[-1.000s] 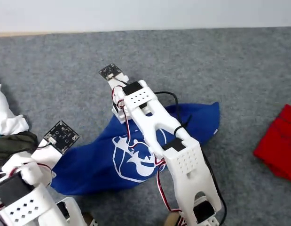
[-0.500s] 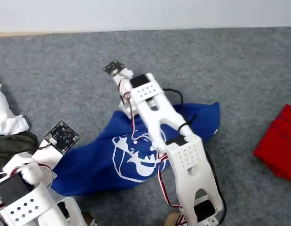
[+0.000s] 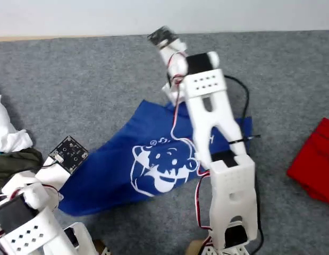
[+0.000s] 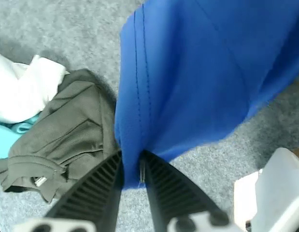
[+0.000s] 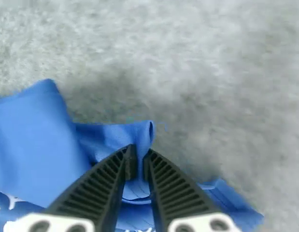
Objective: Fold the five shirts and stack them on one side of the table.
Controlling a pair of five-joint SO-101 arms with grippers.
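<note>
High view: holding the blue shirt (image 3: 153, 164) across the centre of the frame on the grey table (image 3: 74, 79), with a red shirt (image 3: 315, 162) lying at the right edge.

Left wrist view: pinching the blue shirt's hem in the left gripper (image 4: 132, 176), just beside an olive shirt (image 4: 67, 140) and a white shirt (image 4: 19, 92).

Right wrist view: clamping a fold of the blue shirt between the tips of the right gripper (image 5: 137, 162).

The blue shirt (image 3: 111, 178) is soft matt cloth; the table (image 3: 74, 69) is covered in rough grey felt; the right arm (image 3: 230, 186) is smooth white plastic.
</note>
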